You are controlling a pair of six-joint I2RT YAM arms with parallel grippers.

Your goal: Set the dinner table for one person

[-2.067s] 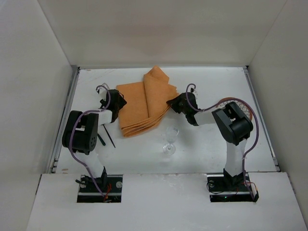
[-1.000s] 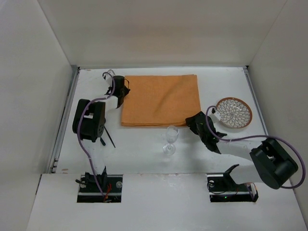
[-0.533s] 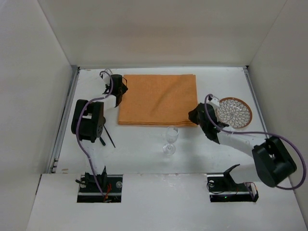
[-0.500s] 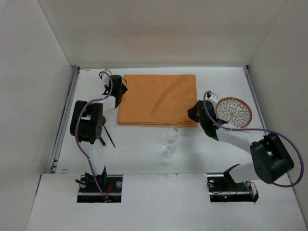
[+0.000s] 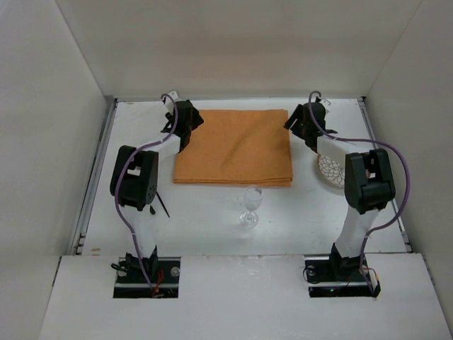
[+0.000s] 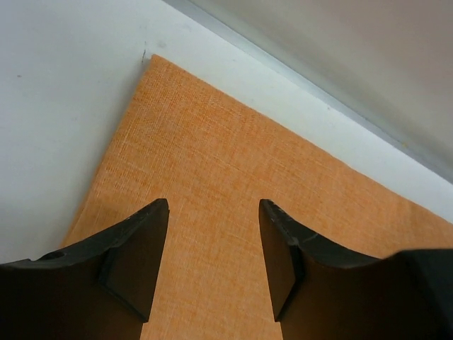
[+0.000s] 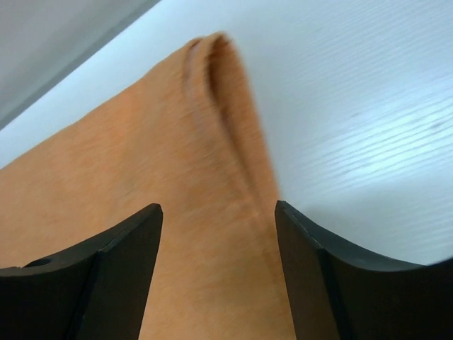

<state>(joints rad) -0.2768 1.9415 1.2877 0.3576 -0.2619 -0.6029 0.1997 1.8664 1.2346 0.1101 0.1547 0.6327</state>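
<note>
1. Dinner table filled the overhead view, white and flat, with the orange cloth mat spread at its far middle, probably as the base for the setting. The left gripper stood at the mat's far left corner and the right gripper at its far right corner, likely to square it. A wine glass stood upright just near of the mat. A patterned plate lay to its right, partly hidden by the right arm.
2. From the left wrist, the fingers were spread over the mat close to its corner, with nothing pinched between them.
3. From the right wrist, the fingers were likewise spread above the mat's layered right edge and gripped nothing, with bare table to the right.
</note>
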